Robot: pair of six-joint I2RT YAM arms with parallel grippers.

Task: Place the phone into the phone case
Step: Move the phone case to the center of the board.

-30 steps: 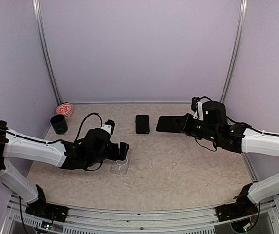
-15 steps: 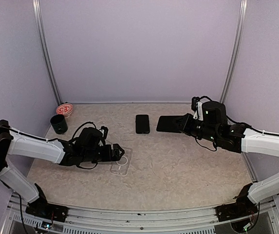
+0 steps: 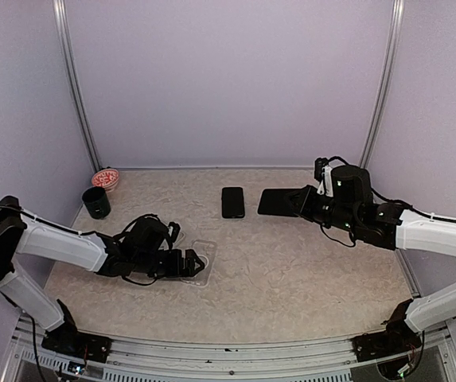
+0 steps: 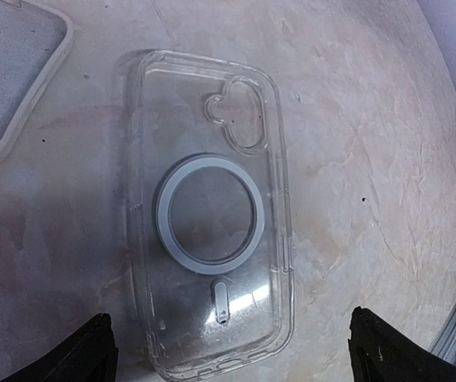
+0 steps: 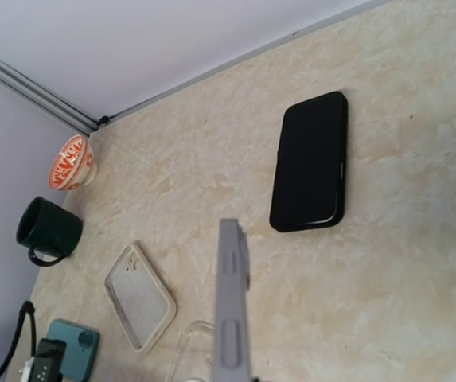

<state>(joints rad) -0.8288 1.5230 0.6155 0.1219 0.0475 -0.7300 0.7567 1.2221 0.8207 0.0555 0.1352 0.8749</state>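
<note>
A clear phone case with a grey ring lies flat on the table, camera cut-out at its far end. My left gripper hovers low over the near end of the clear case. It is open, with one dark fingertip on each side of the case and apart from it. My right gripper is shut on the phone and holds it in the air at the right. In the right wrist view the phone shows edge-on, grey, with its side buttons.
A black phone-shaped slab lies at the back centre. A beige-rimmed case and a teal item lie left of the clear case. A dark green mug and a red-and-white bowl stand at the back left corner.
My left arm has dropped lower and swung its open gripper down over the clear case. The right arm with the phone has barely shifted.
</note>
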